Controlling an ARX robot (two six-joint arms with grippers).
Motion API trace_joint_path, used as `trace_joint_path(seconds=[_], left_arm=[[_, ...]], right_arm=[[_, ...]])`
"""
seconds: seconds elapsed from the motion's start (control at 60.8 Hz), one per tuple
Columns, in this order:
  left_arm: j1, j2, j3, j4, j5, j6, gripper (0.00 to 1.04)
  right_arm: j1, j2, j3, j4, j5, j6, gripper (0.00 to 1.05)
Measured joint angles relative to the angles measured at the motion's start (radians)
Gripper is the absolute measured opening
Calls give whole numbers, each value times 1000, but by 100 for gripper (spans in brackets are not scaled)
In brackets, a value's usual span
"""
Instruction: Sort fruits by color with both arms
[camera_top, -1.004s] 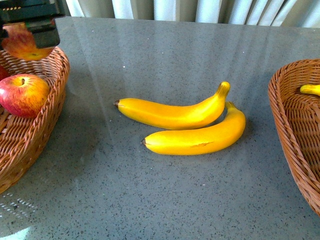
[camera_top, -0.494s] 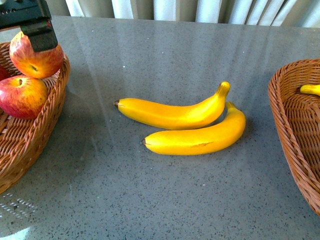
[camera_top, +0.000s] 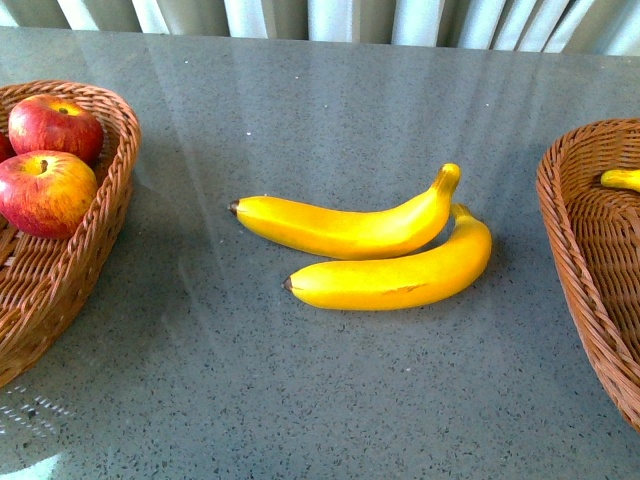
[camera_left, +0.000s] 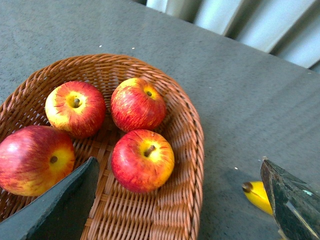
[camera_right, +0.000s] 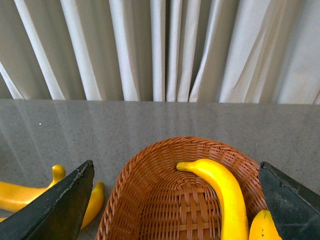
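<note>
Two yellow bananas (camera_top: 345, 228) (camera_top: 395, 275) lie side by side on the grey table, mid-view. Two red-yellow apples (camera_top: 55, 125) (camera_top: 45, 192) show in the left wicker basket (camera_top: 95, 250). The left wrist view shows several apples (camera_left: 142, 160) (camera_left: 137, 104) (camera_left: 75, 108) in that basket (camera_left: 190, 150). My left gripper (camera_left: 182, 200) is open above the basket's near rim, holding nothing. A banana tip (camera_left: 257, 195) shows beside it. My right gripper (camera_right: 175, 200) is open above the right basket (camera_right: 150, 200), which holds two bananas (camera_right: 225, 195) (camera_right: 265, 227). Neither gripper shows in the front view.
The right basket (camera_top: 590, 250) sits at the table's right edge with a banana end (camera_top: 620, 179) showing inside. White curtains (camera_right: 160, 50) hang behind the table's far edge. The two table bananas also show in the right wrist view (camera_right: 20, 195).
My left gripper let go of an apple over the left basket and rose out of the front view. The apple now rests in the basket behind the other one.
</note>
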Motion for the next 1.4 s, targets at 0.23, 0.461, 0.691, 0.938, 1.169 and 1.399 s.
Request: trace_joint_path(seconds=[0.23, 0.461, 0.691, 0.938, 1.169, 1.399], left_arm=[[-13, -277, -239, 325, -112, 225, 70], [24, -532, -335, 227, -75, 301, 24], [115, -643, -377, 159, 14, 309, 2], [116, -774, -430, 92, 14, 311, 2], [116, -902, -430, -32, 14, 311, 2], [116, -963, -430, -93, 14, 311, 2]], right_arm=[[0, 0, 0, 0, 0, 0, 96], [0, 0, 0, 0, 0, 0, 96], [0, 0, 0, 0, 0, 0, 96], [0, 0, 0, 0, 0, 0, 96], [0, 0, 0, 0, 0, 0, 96], [0, 0, 0, 0, 0, 0, 96]])
